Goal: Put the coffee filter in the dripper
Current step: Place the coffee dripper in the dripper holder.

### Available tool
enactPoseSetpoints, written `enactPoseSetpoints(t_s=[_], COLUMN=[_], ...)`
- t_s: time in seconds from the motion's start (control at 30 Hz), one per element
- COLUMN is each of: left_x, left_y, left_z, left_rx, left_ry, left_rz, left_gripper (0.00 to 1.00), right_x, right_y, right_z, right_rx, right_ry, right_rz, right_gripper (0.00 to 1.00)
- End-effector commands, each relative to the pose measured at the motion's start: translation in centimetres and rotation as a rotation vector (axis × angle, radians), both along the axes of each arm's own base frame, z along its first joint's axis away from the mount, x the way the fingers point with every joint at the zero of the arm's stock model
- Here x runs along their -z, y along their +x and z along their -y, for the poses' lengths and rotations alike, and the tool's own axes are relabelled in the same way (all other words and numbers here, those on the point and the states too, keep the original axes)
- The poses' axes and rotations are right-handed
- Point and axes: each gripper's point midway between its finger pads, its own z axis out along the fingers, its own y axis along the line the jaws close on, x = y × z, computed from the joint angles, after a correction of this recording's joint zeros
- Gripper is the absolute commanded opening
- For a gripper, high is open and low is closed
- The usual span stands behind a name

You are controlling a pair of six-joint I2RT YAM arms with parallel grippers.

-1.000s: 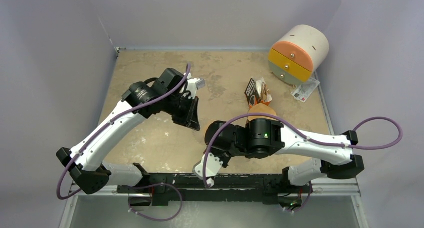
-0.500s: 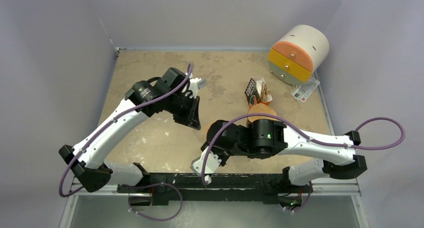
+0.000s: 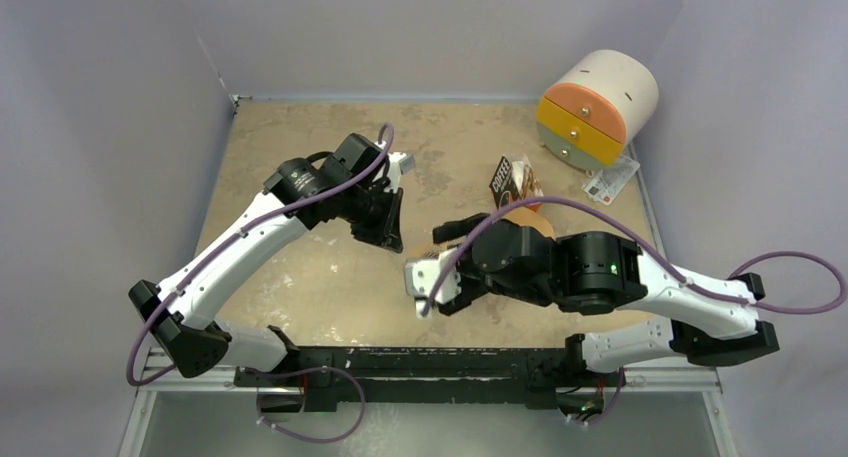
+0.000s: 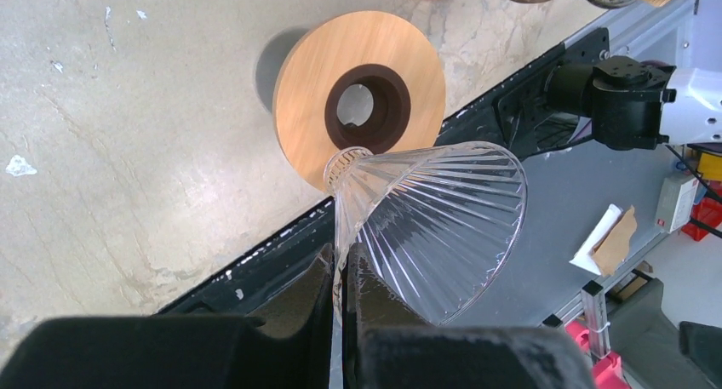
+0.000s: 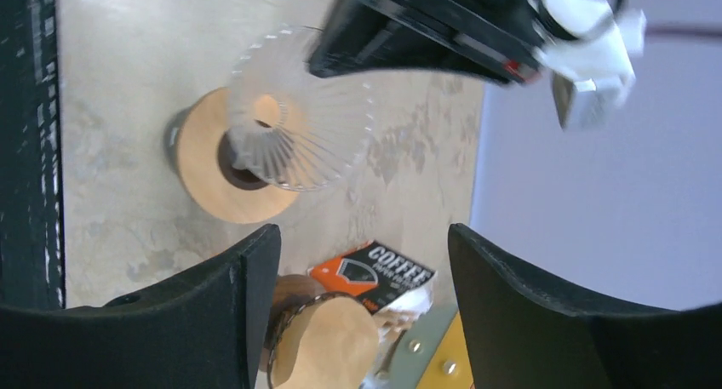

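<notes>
Left fingers (image 4: 328,274): pressed together on the rim of the ribbed glass dripper (image 4: 434,219), so the left gripper (image 4: 342,261) had it clamped.
Dripper: tilted, its narrow neck at the hole of the wooden ring base (image 4: 315,100).
Left arm (image 3: 250,242): stretched forward over the table (image 3: 300,287), wrist turned toward the right arm.
Right gripper (image 5: 362,236): jaws spread wide, holding nothing, facing the dripper's mouth.
Right arm (image 3: 600,272): folded high, forearm pointing left.
Coffee filter pack (image 5: 375,270): on the table beyond the right gripper, apart from the dripper.
</notes>
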Motion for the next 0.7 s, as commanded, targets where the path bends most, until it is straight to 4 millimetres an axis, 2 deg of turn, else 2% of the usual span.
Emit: enactPoseSetpoints(t_s=[0.0,0.13,0.23,0.43,0.67], left_x=[-2.0,-2.0,-2.2,-2.3,-2.4], left_y=[1.1,1.3,1.4,1.6,1.3], left_z=[1.1,1.4,1.6,2.0,2.3], left_rx=[-0.031,-0.039,-0.046,-0.054,-0.041], left_ry=[-0.066,-0.083,-0.097,-0.11,-0.129], left_rz=[0.055,0.056,0.059,0.057,0.043], left_gripper=[0.0,0.0,0.0,0.0,0.0], right_x=[-2.4,-1.7,-1.0,-0.1,2.2], right_y=[3.1,5.2,5.0,4.2,4.1], right_z=[1.3,2.9,2.7,2.3,1.8], right_rx=[0.402,0.647,0.711,0.816,0.924], right_ry=[0.235,0.335,0.41,0.554,0.522], right_rz=[-0.158,-0.376,-0.527,-0.818,-0.979], right_gripper=[0.75,0.75,0.74,0.65,0.57])
